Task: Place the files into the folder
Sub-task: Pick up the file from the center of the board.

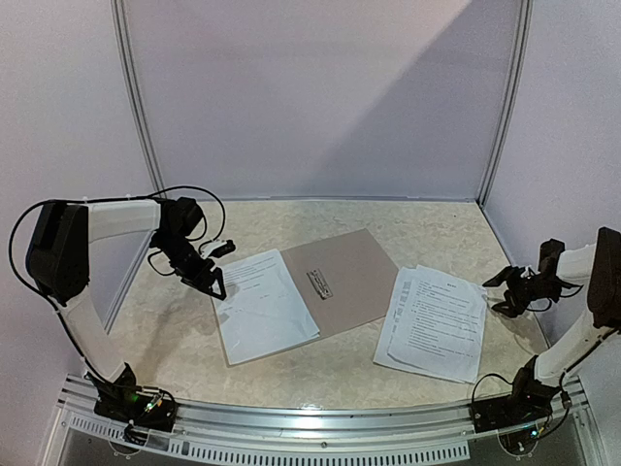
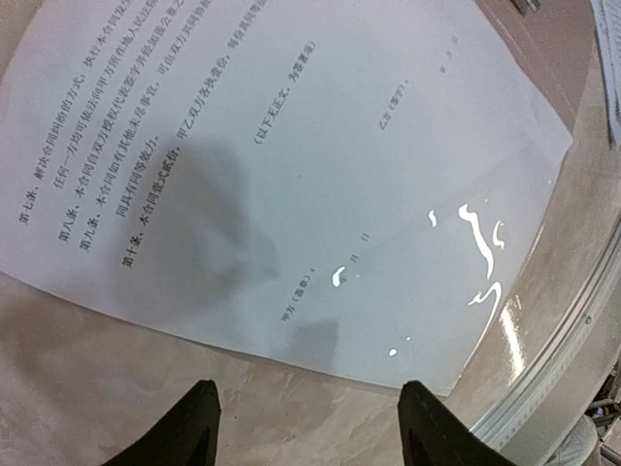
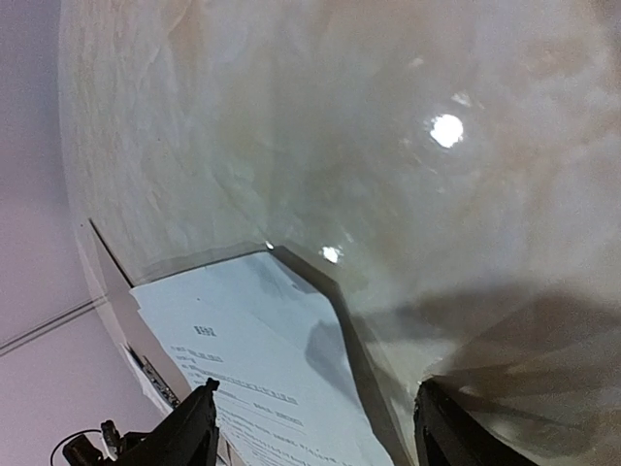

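An open tan folder lies flat mid-table, a small silver clip near its centre; one stack of files lies at the folder's left side, its right edge meeting the cover; a second stack lies on the table just right of the folder. The left gripper hovers by the left stack's far-left corner, fingers apart and holding nothing; the right gripper sits near the right stack's outer edge, fingers spread and empty.
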Controlling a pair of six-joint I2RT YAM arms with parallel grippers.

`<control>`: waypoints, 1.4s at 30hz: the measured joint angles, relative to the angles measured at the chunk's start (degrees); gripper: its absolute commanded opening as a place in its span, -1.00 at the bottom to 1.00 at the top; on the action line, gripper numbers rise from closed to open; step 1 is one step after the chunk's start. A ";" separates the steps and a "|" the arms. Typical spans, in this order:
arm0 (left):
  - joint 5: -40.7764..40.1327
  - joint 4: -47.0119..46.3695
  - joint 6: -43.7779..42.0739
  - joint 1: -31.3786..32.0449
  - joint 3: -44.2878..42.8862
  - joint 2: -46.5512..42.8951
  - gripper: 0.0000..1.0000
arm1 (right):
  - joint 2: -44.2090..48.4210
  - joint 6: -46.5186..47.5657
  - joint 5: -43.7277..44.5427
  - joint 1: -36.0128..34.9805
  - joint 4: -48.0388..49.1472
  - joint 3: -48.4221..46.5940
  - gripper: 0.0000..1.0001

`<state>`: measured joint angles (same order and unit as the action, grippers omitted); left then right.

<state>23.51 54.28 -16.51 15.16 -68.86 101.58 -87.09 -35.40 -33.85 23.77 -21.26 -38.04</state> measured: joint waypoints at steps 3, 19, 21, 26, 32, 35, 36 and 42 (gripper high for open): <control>-0.02 0.02 0.00 0.00 0.00 0.00 0.30 | -1.51 -0.37 -3.32 0.15 4.02 0.55 0.39; 0.02 -0.02 -0.04 0.00 0.00 0.00 0.30 | -2.38 -1.90 -13.88 0.24 14.21 6.23 0.17; 0.02 -0.02 -0.02 0.00 0.00 0.00 0.30 | -2.23 -1.88 -15.15 0.24 14.45 7.15 0.07; 0.07 -0.02 -0.02 0.00 0.00 0.00 0.30 | -2.23 -2.47 -18.08 0.22 15.23 8.90 -0.11; 0.07 -0.02 -0.02 0.00 0.00 0.00 0.30 | -0.44 -3.34 -20.72 0.24 16.13 8.94 -0.26; 0.07 -0.02 -0.02 0.00 0.00 0.00 0.30 | 0.15 -3.41 -22.36 0.24 17.18 8.96 -0.27; 0.07 -0.02 -0.02 0.00 0.00 0.00 0.30 | 0.13 -3.41 -22.69 0.24 17.46 9.01 -0.27; 0.07 -0.02 -0.02 0.00 0.00 0.02 0.30 | -1.64 -3.26 -24.02 -0.46 18.25 9.64 -0.28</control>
<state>23.57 54.26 -16.53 15.16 -68.86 101.60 -88.73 -38.65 -57.87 23.31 -3.01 -28.40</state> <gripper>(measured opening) 0.650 0.366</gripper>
